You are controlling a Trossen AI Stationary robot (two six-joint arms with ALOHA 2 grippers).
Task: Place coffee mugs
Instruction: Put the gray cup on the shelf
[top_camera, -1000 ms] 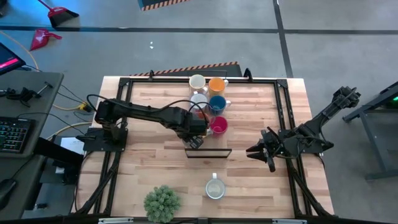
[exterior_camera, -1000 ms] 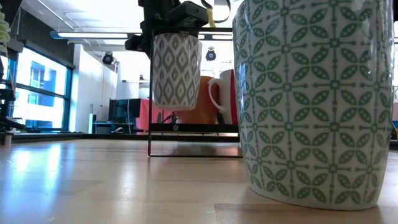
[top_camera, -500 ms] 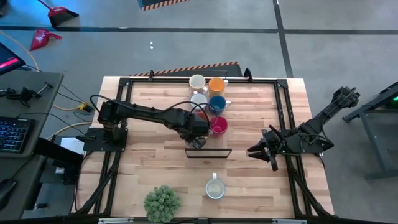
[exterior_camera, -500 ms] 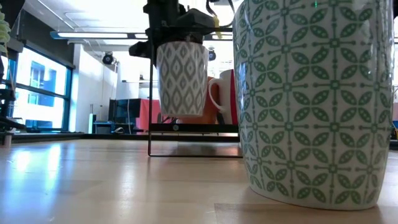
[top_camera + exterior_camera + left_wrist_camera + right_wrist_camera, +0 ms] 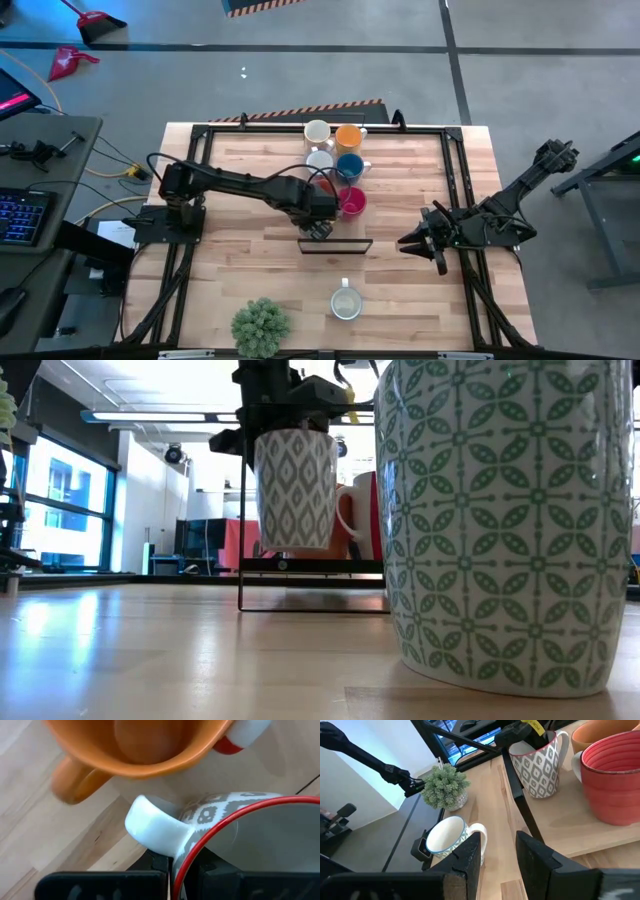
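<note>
Since a second ago the left gripper (image 5: 316,226) has carried its mug a little toward the red-pink mug and lower; in the low view the mug now hangs slightly nearer the raised platform than before. The fingers are clamped on the rim of the white ceramic mug with a grey diamond pattern and a red rim (image 5: 295,488), near its white handle (image 5: 155,828), and the mug hangs upright above the thin black-framed raised platform (image 5: 312,565), not touching it.

Just beyond it, in the left wrist view, stands a plain orange ceramic mug (image 5: 137,745). On the table's middle toward the far edge stand the other mugs: a cream mug (image 5: 317,132) and a second orange mug (image 5: 349,136) at the far edge, a white mug (image 5: 320,160) and a blue mug (image 5: 349,166) in front of them, and a red-pink ribbed mug (image 5: 351,201) just beside the left gripper.

A white mug with a green leaf pattern (image 5: 345,301) stands alone near the near edge of the wooden table (image 5: 240,260), with a green spiky plant ball (image 5: 261,326) at that edge toward the left corner.

The right gripper (image 5: 419,243) waits at the right edge, its fingers (image 5: 472,851) narrowly parted and holding nothing.
</note>
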